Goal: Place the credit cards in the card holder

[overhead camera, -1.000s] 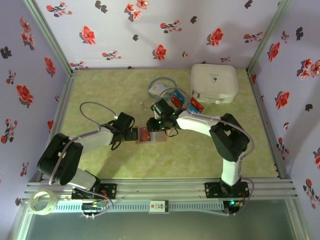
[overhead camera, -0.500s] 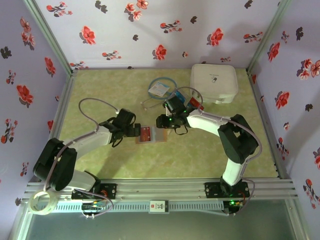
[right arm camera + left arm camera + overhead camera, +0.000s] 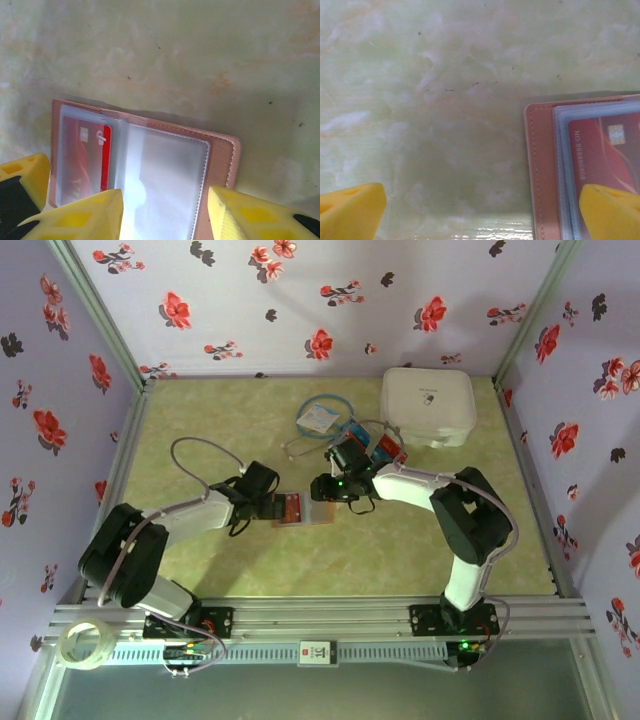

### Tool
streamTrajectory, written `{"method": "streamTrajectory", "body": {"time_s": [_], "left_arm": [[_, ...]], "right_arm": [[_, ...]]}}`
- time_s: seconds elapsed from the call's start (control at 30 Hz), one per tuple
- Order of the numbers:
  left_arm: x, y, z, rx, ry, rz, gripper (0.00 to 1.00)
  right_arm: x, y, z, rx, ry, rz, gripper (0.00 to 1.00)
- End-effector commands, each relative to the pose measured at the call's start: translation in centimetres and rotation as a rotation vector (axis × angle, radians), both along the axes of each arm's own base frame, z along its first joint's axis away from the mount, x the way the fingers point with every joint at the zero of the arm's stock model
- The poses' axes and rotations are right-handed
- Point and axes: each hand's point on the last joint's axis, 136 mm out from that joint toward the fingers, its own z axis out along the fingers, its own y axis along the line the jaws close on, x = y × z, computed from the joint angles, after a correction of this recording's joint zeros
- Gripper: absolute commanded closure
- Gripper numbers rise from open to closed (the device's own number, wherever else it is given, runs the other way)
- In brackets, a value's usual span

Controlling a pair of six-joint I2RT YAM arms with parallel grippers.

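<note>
Right gripper moved right, sleeved red card lettered "NO."

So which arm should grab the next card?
Probably the right. The loose credit cards lie just behind the right tool, beside the white case. The left tool, open, sits on the other side of the card holder, farther from them.

Black-and-white arms, grey cables, yellow fingertips

table: green marbled | on it: open card holder, credit cards, white case, tag
</note>
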Motion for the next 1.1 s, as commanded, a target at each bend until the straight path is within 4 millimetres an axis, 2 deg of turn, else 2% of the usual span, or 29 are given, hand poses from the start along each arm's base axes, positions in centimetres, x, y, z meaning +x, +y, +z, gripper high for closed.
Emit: {"method": "streamTrajectory", "body": {"time_s": [0.0,0.57,0.97,1.07], "left_arm": [[0.1,0.3,-0.6,0.034,-0.005,0.002,0.00],[-0.2,0.6,-1.8,0.051,0.010,0.002,0.00],[-0.4,0.7,-1.8,0.045,0.006,0.005,0.00],[-0.5,0.7,-1.7,0.044,0.005,0.003,0.00]], "right_arm": [[-0.3,-0.1,-1.3,-0.006,0.026,-0.009,0.51],[-0.7,1.1,-2.3,0.042,0.071,-0.003,0.54],[-0.8,3.4,0.2,0.226,0.093,-0.014,0.59],[-0.8,3.1,0.2,0.217,0.085,-0.018,0.59]]}}
